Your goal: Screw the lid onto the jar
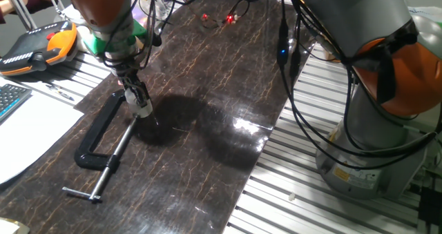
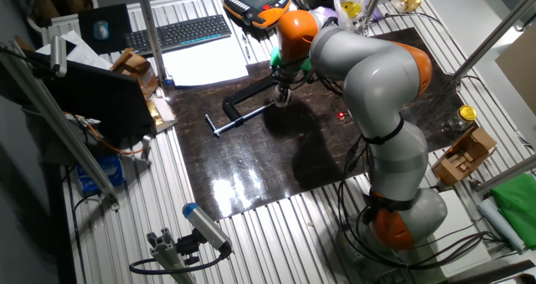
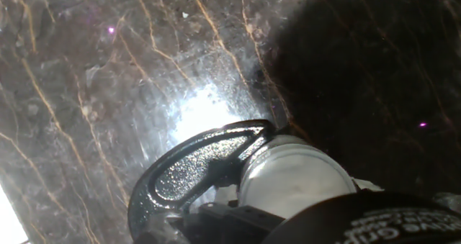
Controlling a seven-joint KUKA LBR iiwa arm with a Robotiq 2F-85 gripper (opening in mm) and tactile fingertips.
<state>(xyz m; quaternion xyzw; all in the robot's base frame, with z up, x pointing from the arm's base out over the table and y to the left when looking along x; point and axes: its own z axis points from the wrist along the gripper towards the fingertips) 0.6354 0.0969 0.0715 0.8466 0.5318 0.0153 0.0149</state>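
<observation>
My gripper [image 1: 141, 104] hangs low over the dark marble board [image 1: 207, 144], beside the upper jaw of the black C-clamp [image 1: 93, 141]. Its fingers are open around a small whitish round piece, the lid [image 1: 143, 110]. In the hand view the lid [image 3: 292, 175] shows as a pale round cap right at the black fingers [image 3: 374, 219], touching or nearly touching the C-clamp's cast jaw [image 3: 194, 165]. The jar cannot be told apart from the lid; it may sit under the lid. From the other fixed view the gripper [image 2: 283, 98] stands at the clamp's [image 2: 243, 108] right end.
The C-clamp's screw and T-handle [image 1: 86, 192] reach toward the board's front left. White paper [image 1: 27, 123], a keyboard [image 2: 180, 33] and an orange teach pendant [image 1: 41, 44] lie to the left. Cables [image 1: 290, 54] hang at the right; an open cardboard box stands beyond.
</observation>
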